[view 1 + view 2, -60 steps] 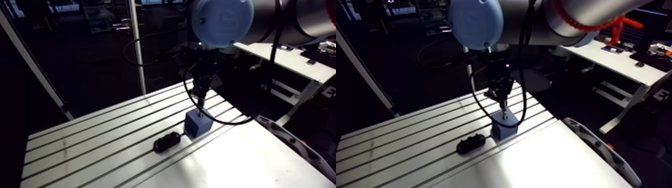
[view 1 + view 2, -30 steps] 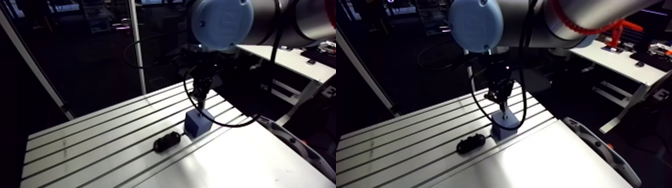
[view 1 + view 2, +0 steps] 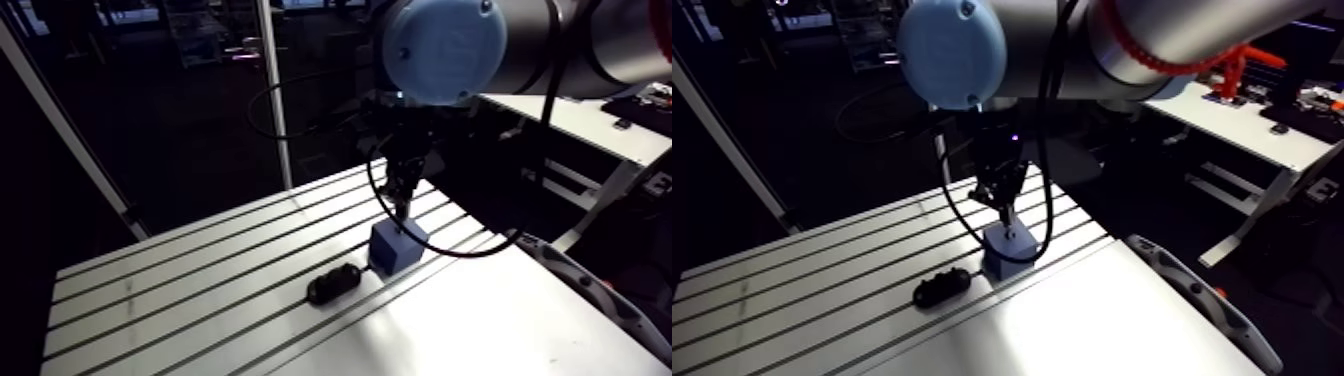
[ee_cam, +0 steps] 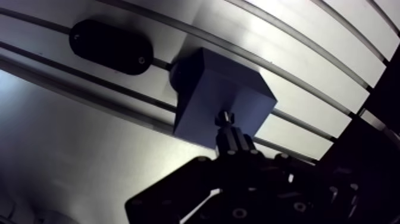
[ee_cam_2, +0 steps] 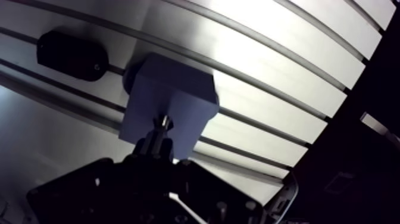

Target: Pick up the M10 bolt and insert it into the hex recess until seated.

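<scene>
Arm view, left to right: slotted table (image 3: 180, 262) carries a black oval piece (image 3: 333, 284) lying along a slot. Just to its right stands a blue block (image 3: 396, 246). They look close but apart. The gripper (image 3: 402, 207) comes down from the wrist straight over the block's top face. Its fingers are small and dark here, so the opening and any load cannot be read from this view. Whether the tip touches the block is also unclear.

Wrist view adds what the arm view lacks. The black oval piece sits well ahead of and off to one side of the fingers, with a small screw head visible near one end. The blue block is directly ahead of the fingertips, showing its top face and one shaded side face. The two fingers are drawn in close together, clamped on the M10 bolt (image 4: 225, 117). A short bright metal end sticks out past the tips and points at the block's top face, near its middle. The hex recess itself cannot be made out on that face. Cannot tell whether the bolt end is above the surface or already entering it.
</scene>
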